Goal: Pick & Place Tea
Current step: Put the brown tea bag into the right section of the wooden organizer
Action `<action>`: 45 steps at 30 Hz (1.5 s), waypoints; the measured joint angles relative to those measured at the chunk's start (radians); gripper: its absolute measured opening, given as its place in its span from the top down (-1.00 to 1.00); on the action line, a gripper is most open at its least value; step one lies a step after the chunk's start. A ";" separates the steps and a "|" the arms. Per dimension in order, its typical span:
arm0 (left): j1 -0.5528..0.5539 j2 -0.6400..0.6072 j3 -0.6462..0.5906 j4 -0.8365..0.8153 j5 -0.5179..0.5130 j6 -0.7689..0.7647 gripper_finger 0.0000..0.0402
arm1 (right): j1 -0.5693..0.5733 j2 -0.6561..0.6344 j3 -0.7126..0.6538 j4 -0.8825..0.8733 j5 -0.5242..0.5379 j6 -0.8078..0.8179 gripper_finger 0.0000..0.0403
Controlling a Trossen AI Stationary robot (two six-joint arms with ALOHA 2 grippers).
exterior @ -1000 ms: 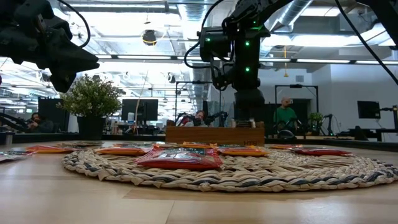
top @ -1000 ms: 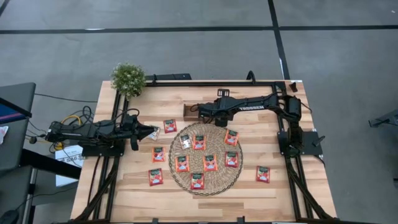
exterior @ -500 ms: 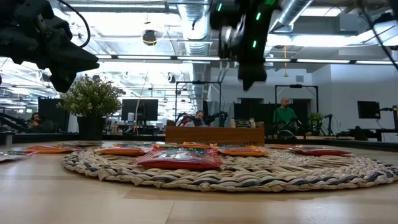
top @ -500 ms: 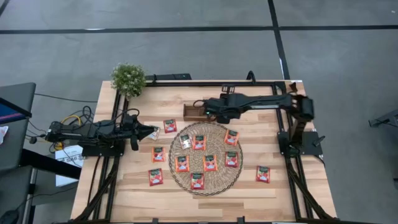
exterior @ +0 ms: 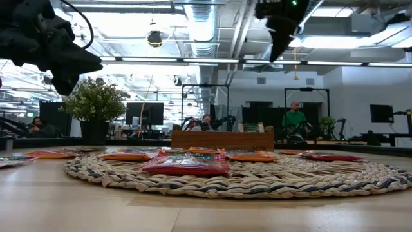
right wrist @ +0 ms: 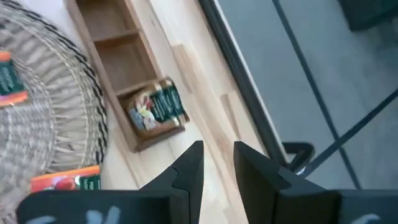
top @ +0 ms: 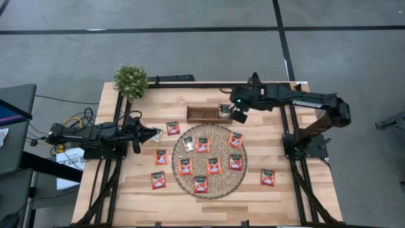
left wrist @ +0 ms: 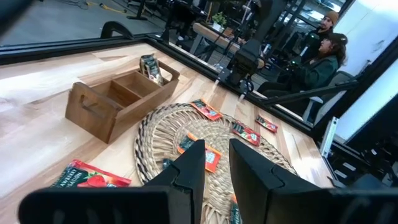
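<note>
Clearly the tea sachets (top: 214, 166) are light, thin, limp; pinch an edge. Right hand (top: 235, 114) and left hand (top: 155, 134): fingers slightly apart, empty.

Pale wood-plank table (top: 278, 196) – coarse woven straw mat (top: 179, 178), glossy sachets (top: 158, 180).

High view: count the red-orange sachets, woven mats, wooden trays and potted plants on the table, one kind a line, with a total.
Red-orange sachets: 10
Woven mat: 1
Wooden tray: 1
Potted plant: 1
Total: 13
</note>
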 joint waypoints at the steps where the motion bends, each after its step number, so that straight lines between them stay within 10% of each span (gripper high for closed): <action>1: 0.000 0.000 0.000 0.000 0.005 0.000 0.68 | -0.002 -0.020 -0.036 0.016 -0.001 0.007 0.59; 16: 0.000 0.105 0.038 0.034 -0.034 0.095 0.76 | 0.072 -0.310 -0.593 0.476 -0.214 0.285 0.59; 45: 0.000 1.081 0.574 -0.535 -0.240 0.257 0.77 | 0.012 -0.702 -1.040 1.286 -0.424 0.490 0.59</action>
